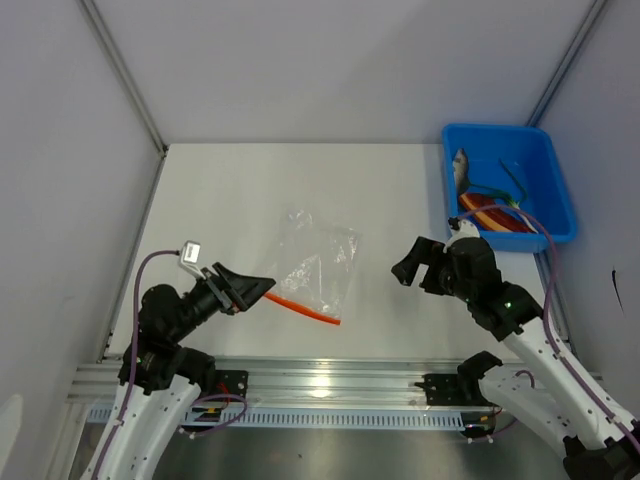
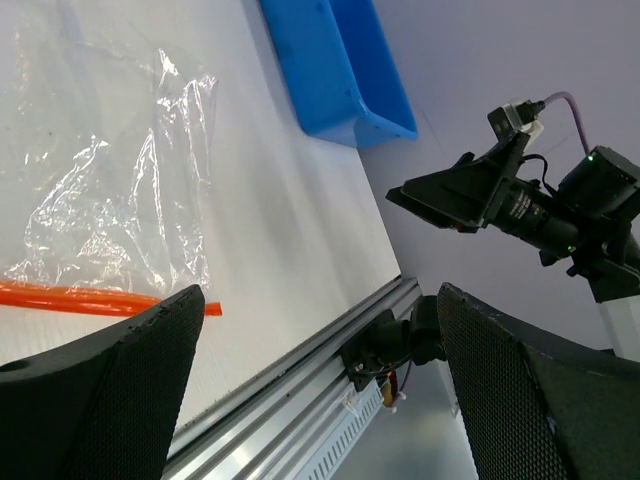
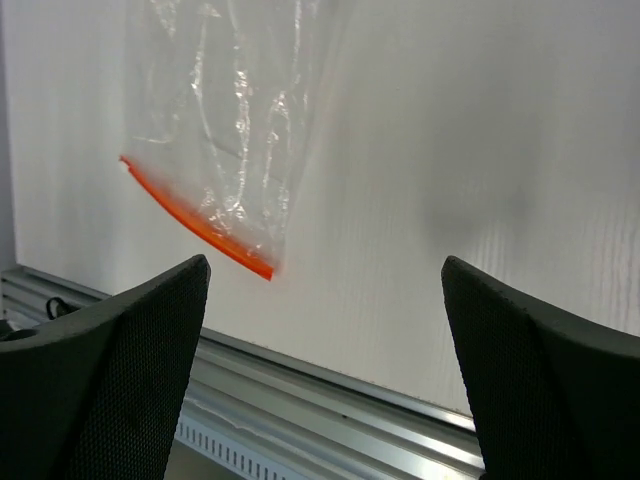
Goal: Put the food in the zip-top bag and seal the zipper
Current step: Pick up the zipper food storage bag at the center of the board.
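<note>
Desk: your white desk, pale walls around it.
Bag: zip-top bag flat mid-desk, zipper on its near edge.
Food: the food sits in the blue tray, far right.
Jaws: left gripper and right gripper both spread apart, empty.

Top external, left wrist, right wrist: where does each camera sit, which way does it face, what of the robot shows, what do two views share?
Top external: above and behind the robot, looking down on the table, zip-top bag and blue tray; left tool and right tool show.
Left wrist: on the left arm, facing right across the table; own open fingers and the right tool show.
Right wrist: on the right arm, facing left at the bag; own open fingers show.
Shared: both wrist views show the zipper.
</note>
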`<action>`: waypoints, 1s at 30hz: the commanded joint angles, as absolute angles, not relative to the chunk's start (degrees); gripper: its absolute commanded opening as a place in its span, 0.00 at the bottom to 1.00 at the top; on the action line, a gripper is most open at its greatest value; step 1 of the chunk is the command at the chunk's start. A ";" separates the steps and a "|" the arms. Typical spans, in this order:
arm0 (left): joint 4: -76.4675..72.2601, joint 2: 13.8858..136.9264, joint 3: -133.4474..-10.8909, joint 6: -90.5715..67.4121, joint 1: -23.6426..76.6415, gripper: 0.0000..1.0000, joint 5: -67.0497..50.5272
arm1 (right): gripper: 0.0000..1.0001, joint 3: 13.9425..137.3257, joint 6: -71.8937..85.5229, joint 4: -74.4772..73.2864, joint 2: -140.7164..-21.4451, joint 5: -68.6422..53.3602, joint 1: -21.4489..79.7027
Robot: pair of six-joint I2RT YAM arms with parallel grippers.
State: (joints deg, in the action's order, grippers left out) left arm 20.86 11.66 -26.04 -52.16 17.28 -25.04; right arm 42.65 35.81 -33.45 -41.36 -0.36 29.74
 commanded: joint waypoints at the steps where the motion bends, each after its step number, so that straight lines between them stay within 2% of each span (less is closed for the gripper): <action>1: 24.43 12.66 -29.00 -49.75 16.70 0.99 -25.31 | 0.99 45.96 33.40 -36.74 -45.60 3.25 30.06; 5: 28.37 15.37 -30.23 -49.31 16.70 0.99 -23.91 | 0.99 47.63 30.24 -34.28 -50.43 2.02 34.88; 12: 38.58 22.14 -35.94 -46.93 16.70 0.99 -17.93 | 0.99 54.75 26.29 -31.20 -68.53 14.65 59.37; 16: 41.04 22.24 -36.56 -47.81 16.70 0.97 -16.35 | 0.94 58.09 22.33 -26.74 -76.89 17.75 67.21; 21: 46.04 20.75 -37.18 -50.97 16.70 0.91 -11.52 | 0.85 59.76 17.76 -21.55 -85.59 23.54 72.33; 25: 47.38 14.34 -37.01 -53.96 16.70 0.80 -9.49 | 0.75 59.33 13.28 -15.57 -88.94 24.43 74.53; 30: 45.44 4.14 -35.68 -57.30 16.70 0.73 -8.79 | 0.71 60.99 7.66 -10.38 -93.86 23.99 74.88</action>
State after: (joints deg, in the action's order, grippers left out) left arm 46.04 6.94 -34.74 -54.17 17.12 -10.35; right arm 57.84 12.93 -17.28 -91.53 21.23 74.54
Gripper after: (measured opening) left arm 0.734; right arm 0.717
